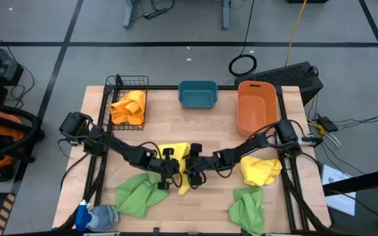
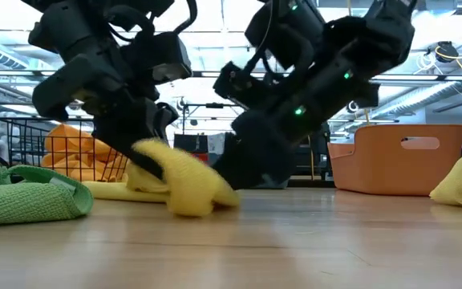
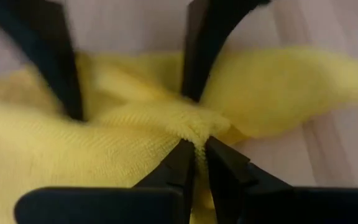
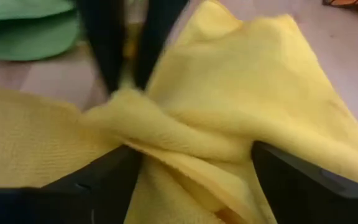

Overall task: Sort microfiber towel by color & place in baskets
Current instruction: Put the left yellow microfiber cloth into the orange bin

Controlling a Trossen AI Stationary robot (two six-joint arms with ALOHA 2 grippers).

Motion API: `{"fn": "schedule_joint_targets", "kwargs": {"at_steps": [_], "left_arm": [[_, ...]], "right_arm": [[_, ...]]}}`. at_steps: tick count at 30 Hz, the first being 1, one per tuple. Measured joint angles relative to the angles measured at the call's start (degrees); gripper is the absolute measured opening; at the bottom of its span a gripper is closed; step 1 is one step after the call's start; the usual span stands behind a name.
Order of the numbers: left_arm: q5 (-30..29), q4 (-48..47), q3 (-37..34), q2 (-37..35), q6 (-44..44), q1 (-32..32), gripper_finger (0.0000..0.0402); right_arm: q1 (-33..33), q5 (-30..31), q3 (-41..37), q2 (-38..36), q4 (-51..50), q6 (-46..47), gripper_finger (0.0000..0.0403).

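1. High: my left pincer (image 1: 173, 165) & right pincer (image 1: 190, 165) meet mid-tabletop (image 1: 195, 124) over the yellow towel (image 1: 178, 155).
2. Low: towel bunched, one end lifted off the wood.
3. L wrist: my left pincer is clamped on a towel fold (image 3: 191, 121).
4. R wrist: my right pincer's jaws are wide apart, straddling the towel.
5. High: black basket (image 1: 127, 99), teal tub (image 1: 197, 94), orange bin (image 1: 257, 105) along the far edge.

We looked straight down from overhead and level across the tabletop. Both wrist cameras sat close behind their jaws, sharing the yellow towel (image 3: 166, 124) between them.
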Motion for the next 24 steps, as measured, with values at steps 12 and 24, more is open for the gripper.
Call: {"fn": "schedule_joint_targets", "kwargs": {"at_steps": [12, 24], "left_arm": [[0.26, 0.07, 0.00, -0.01, -1.57, -0.43, 0.0045], [0.41, -2.28, 2.13, -0.34, -6.26, -4.35, 0.0045]], "right_arm": [[-2.92, -6.11, 0.26, 3.22, 1.01, -0.48, 0.0115], [-0.96, -5.55, -0.11, -0.65, -3.14, -5.64, 0.0006]]}}
